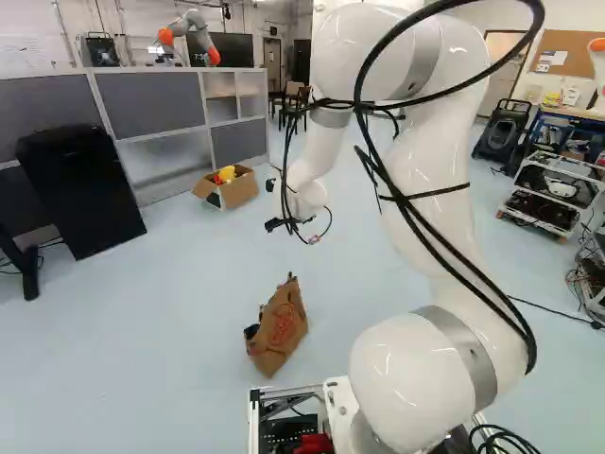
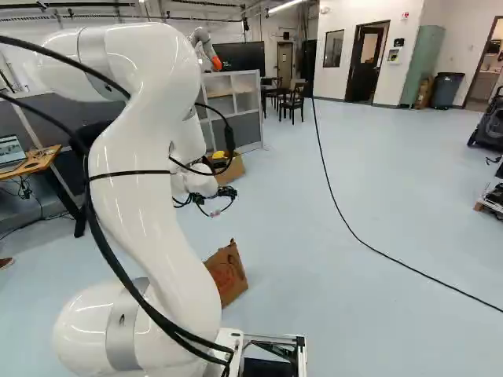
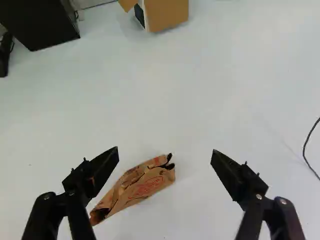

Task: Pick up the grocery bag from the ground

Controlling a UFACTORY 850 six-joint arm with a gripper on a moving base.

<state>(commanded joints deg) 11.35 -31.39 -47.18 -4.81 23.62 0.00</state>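
Wrist view: your end effector [image 1: 284, 225] is released, its two fingers spread wide and gripping nothing. Below it, well apart, you see the brown paper grocery bag [image 3: 142, 187] on the floor [image 3: 200, 100], in line with the gap between the fingers, nearer one of them. Farther ahead lie an open cardboard box [image 1: 236, 191] and a black cabinet [image 1: 80, 189]

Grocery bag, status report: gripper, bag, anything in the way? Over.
Gripper open and empty, above the floor. Grocery bag on the floor, ungripped. Nothing seen between them; cardboard box farther ahead, beyond the bag.
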